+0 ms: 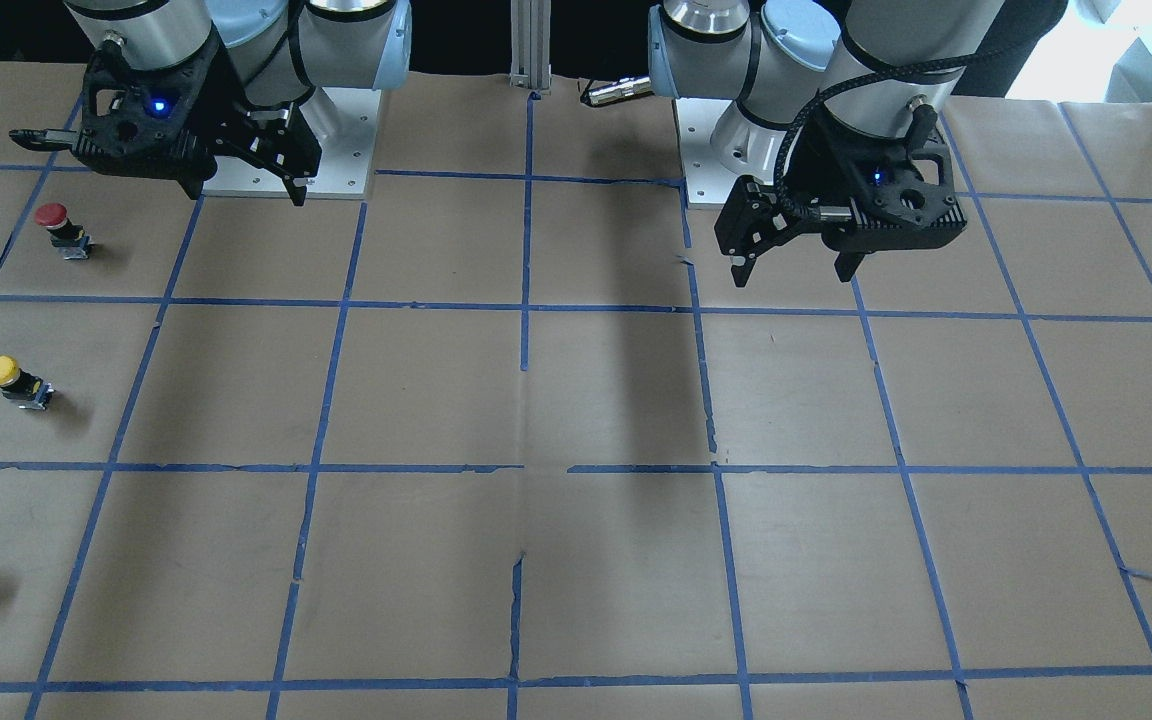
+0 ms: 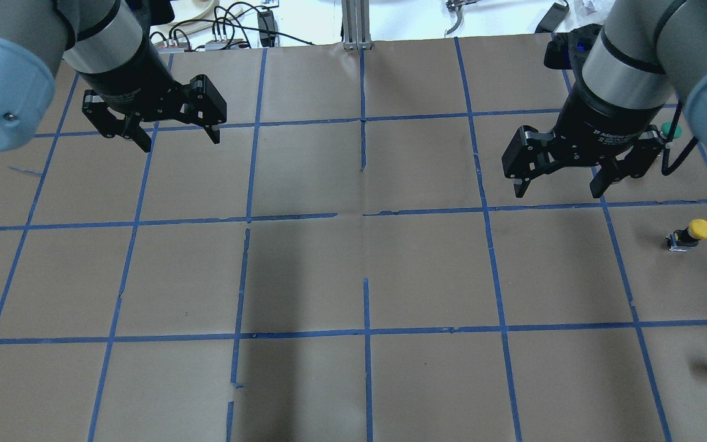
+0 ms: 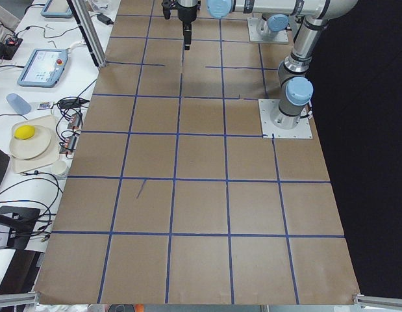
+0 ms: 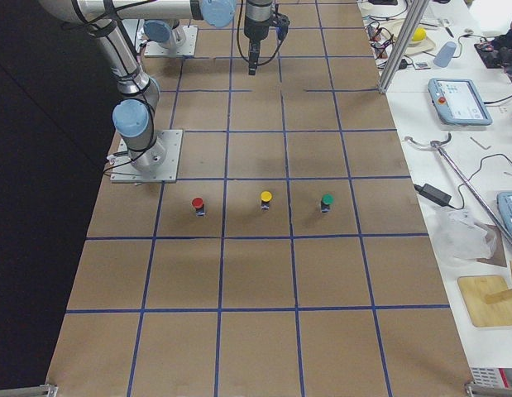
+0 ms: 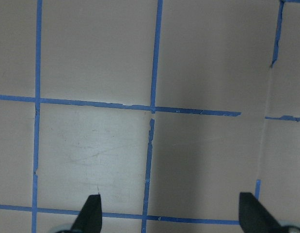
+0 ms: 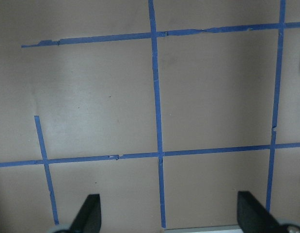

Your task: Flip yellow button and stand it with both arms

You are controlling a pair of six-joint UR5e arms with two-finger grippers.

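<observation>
Yellow button (image 2: 689, 234) seems light and stiff, its cap probably slippery; grasp the black body. Left gripper (image 2: 180, 142) and right gripper (image 2: 557, 191) have fingers spread, empty.

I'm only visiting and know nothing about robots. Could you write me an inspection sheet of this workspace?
Surface: table covered in brown paper with a blue tape grid, the tape torn in places.
Job's things: yellow button on the robot's right side, clear of both grippers; it appears to stand cap up.
Clutter: red button and green button, one on each side of it in a row.
Grippers: left gripper and right gripper both open, empty, above the table.
Cables: black cable looped at the left wrist.
Surroundings: side bench with a touchscreen pendant.
</observation>
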